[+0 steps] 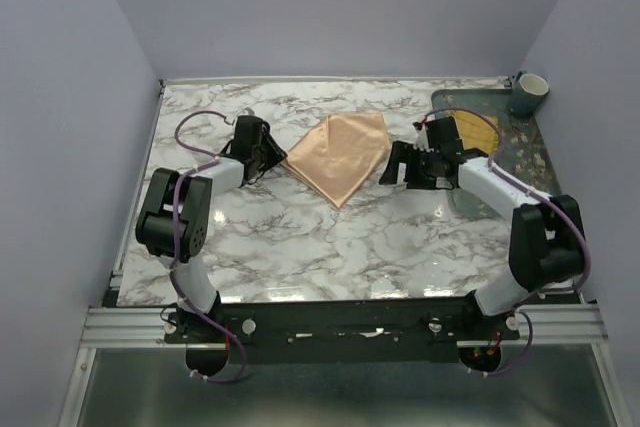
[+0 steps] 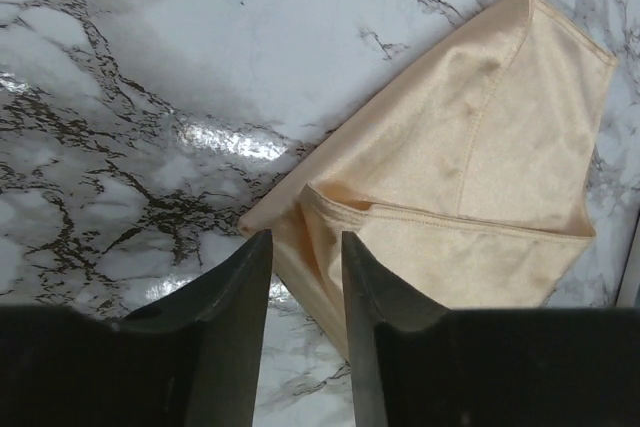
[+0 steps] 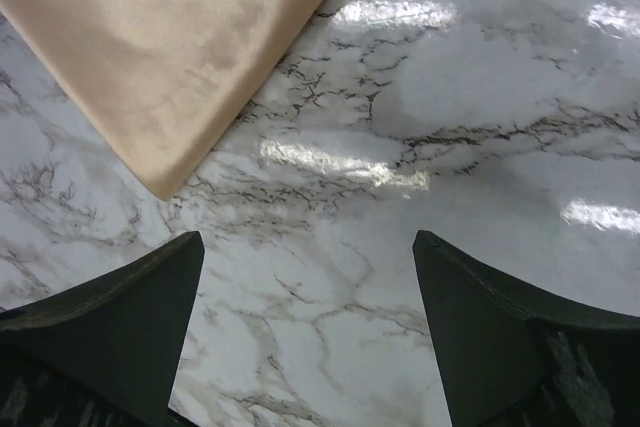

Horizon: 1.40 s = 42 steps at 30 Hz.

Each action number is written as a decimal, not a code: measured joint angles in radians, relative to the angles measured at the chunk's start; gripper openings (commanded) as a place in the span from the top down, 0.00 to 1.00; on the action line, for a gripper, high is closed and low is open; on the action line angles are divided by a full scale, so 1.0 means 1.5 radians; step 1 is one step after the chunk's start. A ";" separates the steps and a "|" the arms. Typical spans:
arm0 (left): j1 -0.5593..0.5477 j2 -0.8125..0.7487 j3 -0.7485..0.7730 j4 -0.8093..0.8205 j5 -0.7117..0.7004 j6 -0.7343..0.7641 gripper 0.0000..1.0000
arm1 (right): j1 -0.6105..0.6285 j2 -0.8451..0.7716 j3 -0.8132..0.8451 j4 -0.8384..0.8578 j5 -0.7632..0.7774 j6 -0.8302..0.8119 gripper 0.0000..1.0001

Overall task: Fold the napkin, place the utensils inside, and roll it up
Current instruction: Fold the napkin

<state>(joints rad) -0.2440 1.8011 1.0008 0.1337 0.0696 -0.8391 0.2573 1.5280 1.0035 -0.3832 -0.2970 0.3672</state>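
**Marble top, folded napkin lying between two low arms**

The white, grey-veined marble tabletop (image 1: pixel 330 237) lies inside pale lavender walls, and its whole near half toward 6 o'clock is bare. The thin peach-orange cloth napkin (image 1: pixel 340 157) lies folded beyond centre toward 12 o'clock, its point aimed at 6 o'clock. At 2 o'clock a dark patterned tray (image 1: pixel 535 152) holds a yellow cloth (image 1: pixel 475 129), with a teal cup (image 1: pixel 527 94) at its far corner. Both arms reach low and inward. The left gripper (image 2: pixel 305 242) is at the napkin's 9 o'clock corner, jaws a narrow slit apart, gripping nothing. The right gripper (image 3: pixel 305 247) gapes wide and empty over bare marble at the napkin's 3 o'clock side
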 measured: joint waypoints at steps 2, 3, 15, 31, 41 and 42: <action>0.000 -0.006 0.010 -0.019 -0.014 0.010 0.32 | 0.010 0.050 0.018 0.018 -0.007 0.010 0.07; 0.000 -0.013 0.012 -0.030 -0.025 0.017 0.34 | 0.013 0.068 0.030 0.021 -0.008 0.017 0.07; -0.016 -0.025 0.079 -0.060 0.059 0.051 0.82 | 0.023 0.240 0.226 0.100 -0.023 0.057 0.43; -0.012 0.061 0.095 -0.081 0.092 0.056 0.83 | 0.023 0.332 0.243 0.110 -0.005 0.041 0.54; -0.008 0.060 0.094 -0.112 0.076 0.072 0.81 | 0.024 0.348 0.259 0.096 0.012 0.012 0.39; -0.008 0.058 0.094 -0.116 0.076 0.073 0.75 | 0.024 0.345 0.264 0.084 0.013 0.005 0.36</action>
<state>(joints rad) -0.2554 1.8885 1.1419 -0.0406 0.1841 -0.7296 0.2939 2.0457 1.3998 -0.2569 -0.2771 0.3752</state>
